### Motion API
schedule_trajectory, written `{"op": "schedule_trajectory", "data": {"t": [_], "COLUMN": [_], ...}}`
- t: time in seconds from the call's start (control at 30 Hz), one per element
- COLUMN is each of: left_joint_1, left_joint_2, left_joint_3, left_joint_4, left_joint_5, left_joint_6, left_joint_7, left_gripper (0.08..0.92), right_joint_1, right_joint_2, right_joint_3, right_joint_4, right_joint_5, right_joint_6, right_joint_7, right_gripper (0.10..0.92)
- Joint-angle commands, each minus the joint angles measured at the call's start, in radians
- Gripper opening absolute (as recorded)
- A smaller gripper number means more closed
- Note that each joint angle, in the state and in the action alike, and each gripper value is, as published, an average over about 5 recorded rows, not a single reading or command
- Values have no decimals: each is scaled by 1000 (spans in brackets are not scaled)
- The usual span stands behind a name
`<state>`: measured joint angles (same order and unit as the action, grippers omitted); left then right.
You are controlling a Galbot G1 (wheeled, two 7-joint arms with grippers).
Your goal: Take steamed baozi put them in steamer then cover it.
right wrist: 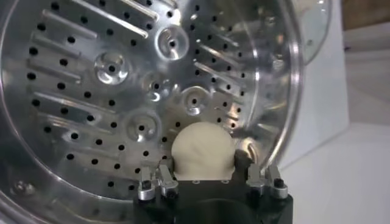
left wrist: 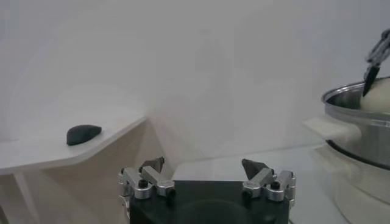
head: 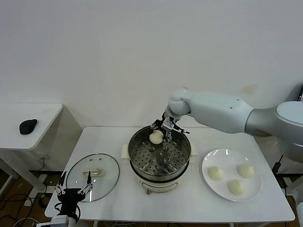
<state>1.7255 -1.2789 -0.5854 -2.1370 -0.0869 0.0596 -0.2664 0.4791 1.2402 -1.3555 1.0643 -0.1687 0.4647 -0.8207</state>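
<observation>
My right gripper (head: 158, 134) is shut on a cream-white baozi (head: 156, 137) and holds it over the back of the steel steamer (head: 137, 142), above its perforated tray (right wrist: 122, 91). In the right wrist view the baozi (right wrist: 203, 151) sits between the fingers. Three more baozi (head: 216, 173) (head: 245, 170) (head: 236, 187) lie on the white plate (head: 208, 160) at the right. The glass cover (head: 92, 176) with its cream handle lies flat on the table left of the steamer. My left gripper (head: 74, 185) is open and empty, raised at the table's front left, next to the cover.
A side table (head: 28, 113) with a black mouse (head: 28, 126) stands at the far left; both also show in the left wrist view, the mouse (left wrist: 83, 133) on the table's top. The steamer's rim (left wrist: 353, 103) shows at that view's edge.
</observation>
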Motion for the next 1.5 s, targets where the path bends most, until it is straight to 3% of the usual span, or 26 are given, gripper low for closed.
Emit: {"op": "schedule_trajectory", "data": {"t": [0.03,0.17,0.3,0.43,0.6,0.73,1.1,1.5], "left_joint_1": [0,1,0,0,-4,-8,-11,-12], "left_joint_2": [-4,-4,-6,-8,4,13,29,14], "left_joint_3": [0,0,1,5,9,12,17,18], "left_joint_4": [-2,-4,-10,-21,-30,-38,-34,-23], "left_joint_5": [1,2,3,3,1,0,-5,1], "left_joint_6": [1,1,2,2,2,3,1,2], "left_joint_7": [-1,-1,0,0,0,0,0,-1], "left_gripper": [823,823,823,823,823,823,823,823], "right_joint_1": [-40,14,155,281,382,433,362,34], "right_joint_2": [24,0,-84,-201,-353,-484,-831,-897], "right_joint_3": [17,18,-39,-82,-111,-131,-179,-44], "right_joint_4": [-57,-3,152,326,476,577,671,620], "right_joint_5": [-98,-29,254,491,584,640,448,284], "right_joint_6": [72,53,-176,-477,-733,-830,-814,-727], "right_joint_7": [34,27,-70,-149,-155,-148,-167,-144], "right_gripper": [647,747,814,822,823,823,823,823]}}
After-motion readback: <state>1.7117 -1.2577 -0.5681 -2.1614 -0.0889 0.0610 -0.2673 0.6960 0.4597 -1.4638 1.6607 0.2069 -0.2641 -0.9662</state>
